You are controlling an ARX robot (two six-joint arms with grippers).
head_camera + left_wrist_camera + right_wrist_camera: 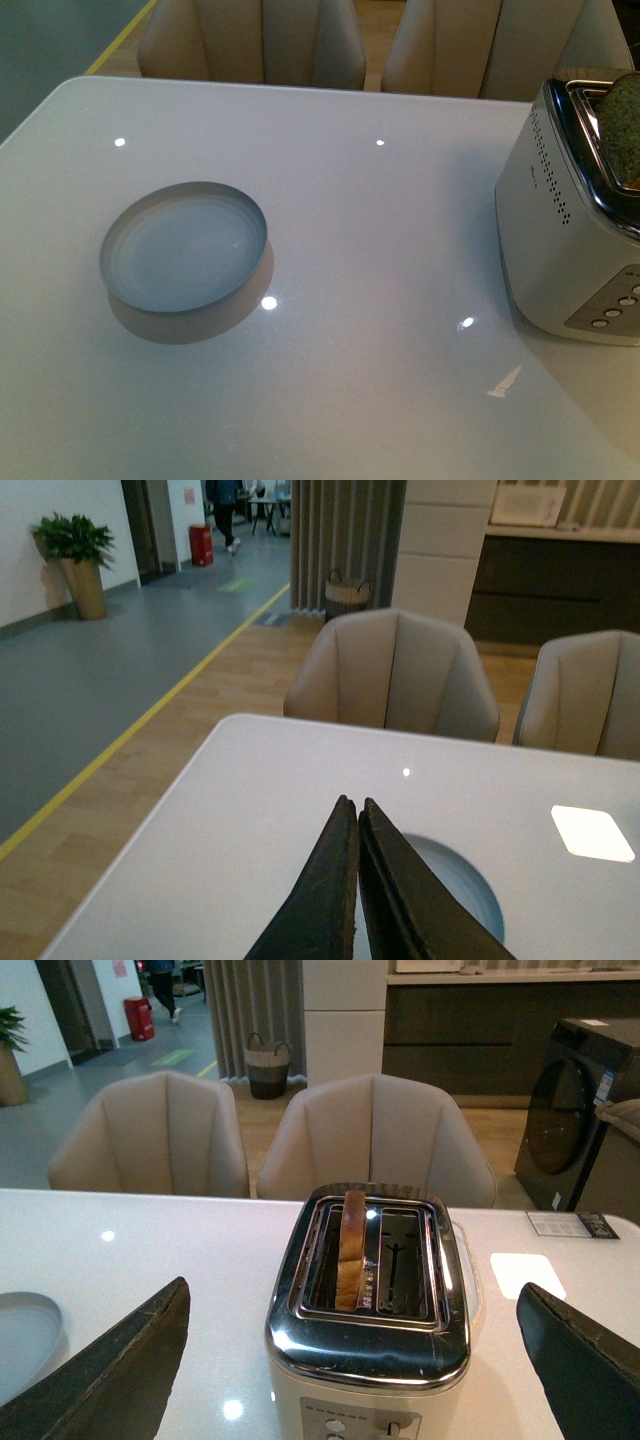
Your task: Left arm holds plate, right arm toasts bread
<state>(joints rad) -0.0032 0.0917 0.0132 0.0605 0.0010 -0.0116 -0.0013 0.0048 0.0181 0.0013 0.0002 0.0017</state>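
Bread stands upright in toaster slot; no legible writing.

Small round pale blue-grey plate with low upright rim, flat on the white table, empty, bread (one light-brown slice, tan crust) standing upright in the toaster slot, well apart from the plate

The desk lies bare between the plate and the toaster, which stand well apart, leaving an open lane. The toaster blocks the right side; bread fills one slot, the other stands open. Chairs line the far edge.
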